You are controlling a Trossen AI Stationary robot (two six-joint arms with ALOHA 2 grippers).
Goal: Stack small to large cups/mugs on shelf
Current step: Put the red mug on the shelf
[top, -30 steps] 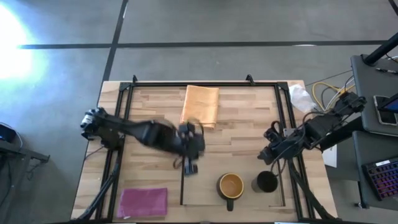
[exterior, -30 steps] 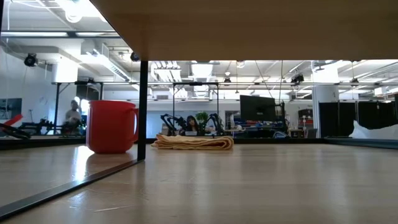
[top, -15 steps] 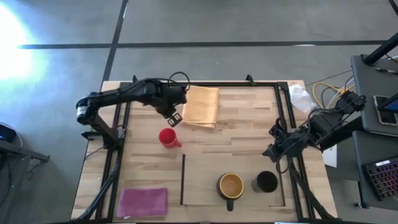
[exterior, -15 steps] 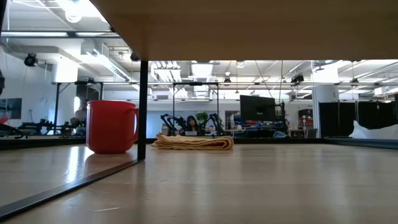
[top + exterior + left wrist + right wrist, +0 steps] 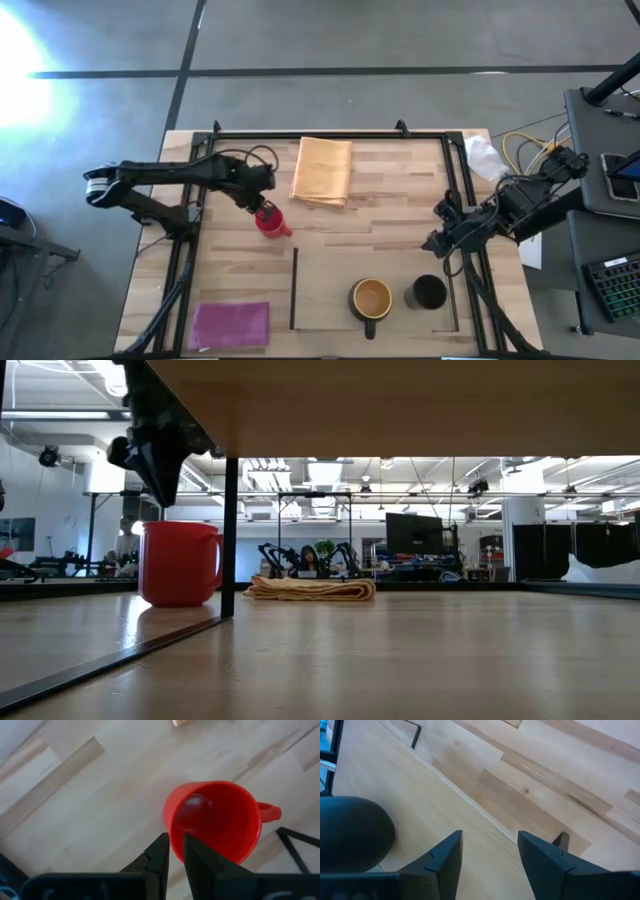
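Note:
The pink-red mug (image 5: 270, 222) (image 5: 178, 565) (image 5: 215, 820) stands upright on its base on the table, left of the shelf (image 5: 330, 290). My left gripper (image 5: 262, 207) (image 5: 160, 495) (image 5: 176, 852) hangs just above the mug's rim, fingers pointing down, open by a narrow gap. On the shelf, the brown mug with the yellow inside (image 5: 371, 298) and the black mug (image 5: 428, 292) (image 5: 350, 835) stand side by side. My right gripper (image 5: 437, 243) (image 5: 490, 850) hovers open over the table, farther back than the black mug.
An orange cloth (image 5: 322, 170) (image 5: 310, 589) lies folded at the table's far middle. A magenta cloth (image 5: 230, 323) lies at the near left. Thin dark strips (image 5: 294, 288) edge the shelf, and a dark frame runs round the table. A white bag (image 5: 482, 155) sits at the far right.
My left gripper has swung from over the shelf's left strip toward the table's far left. It has then come back toward the near edge and down over the pink-red mug. The mug has stayed where it was.

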